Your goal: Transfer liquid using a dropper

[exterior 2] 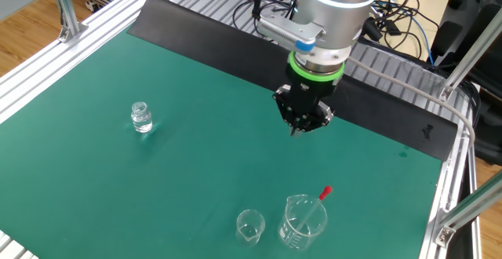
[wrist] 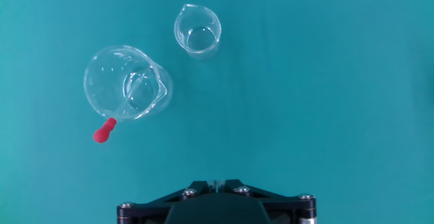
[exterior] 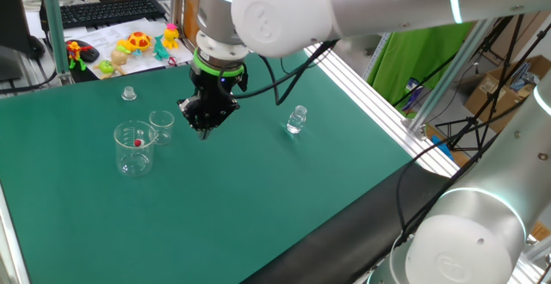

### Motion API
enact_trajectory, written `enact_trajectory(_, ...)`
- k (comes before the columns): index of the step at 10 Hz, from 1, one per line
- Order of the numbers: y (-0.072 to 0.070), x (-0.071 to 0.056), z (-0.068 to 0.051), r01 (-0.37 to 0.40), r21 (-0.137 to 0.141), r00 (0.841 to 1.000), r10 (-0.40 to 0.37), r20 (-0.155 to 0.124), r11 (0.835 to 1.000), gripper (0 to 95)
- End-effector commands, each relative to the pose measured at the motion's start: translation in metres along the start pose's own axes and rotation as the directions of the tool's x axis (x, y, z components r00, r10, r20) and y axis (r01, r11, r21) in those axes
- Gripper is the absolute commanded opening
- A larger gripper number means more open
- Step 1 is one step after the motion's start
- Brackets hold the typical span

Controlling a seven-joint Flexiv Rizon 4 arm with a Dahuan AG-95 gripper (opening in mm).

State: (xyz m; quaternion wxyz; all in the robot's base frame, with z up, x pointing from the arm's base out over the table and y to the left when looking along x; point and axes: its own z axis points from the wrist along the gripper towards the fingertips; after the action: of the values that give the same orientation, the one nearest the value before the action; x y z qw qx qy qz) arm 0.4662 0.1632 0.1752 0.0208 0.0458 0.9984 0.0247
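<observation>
On the green mat (exterior: 258,198), as seen in one fixed view, a small clear cap-like piece (exterior: 128,93) was noted at far left, near the mat's back edge. In front of it the larger beaker (exterior: 134,149) was found upright, with the dropper (exterior: 138,143) standing inside it and leaning against the rim; only the red bulb could be made out there. The smaller beaker (exterior: 161,126) was recorded just beside the larger one, to its right and slightly behind; whether the two touched could not be told. Next to the right, the gripper (exterior: 205,131) was observed above the mat, pointed straight down, near the beakers but apart from them. Its fingers were drawn together with nothing between them. Further right, well apart from the rest, a small clear vial (exterior: 296,120) was seen upright.

In the other fixed view the dropper's (exterior 2: 321,195) red bulb was seen projecting beyond the rim of the larger beaker (exterior 2: 303,222), stem slanted down inside.

In the hand view the bulb (wrist: 104,130) was recorded over the lower-left rim.
</observation>
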Motion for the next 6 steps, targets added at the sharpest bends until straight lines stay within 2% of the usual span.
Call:
enact_trajectory(1,0.016,-0.004,0.004,-0.061,0.003,0.998,0.06,0.022,0.998,38.0)
enact_trajectory(4,0.046,-0.005,0.001,-0.119,0.001,0.993,0.119,0.018,0.993,38.0)
enact_trajectory(6,0.058,-0.005,0.002,-0.142,-0.002,0.99,0.142,0.016,0.99,38.0)
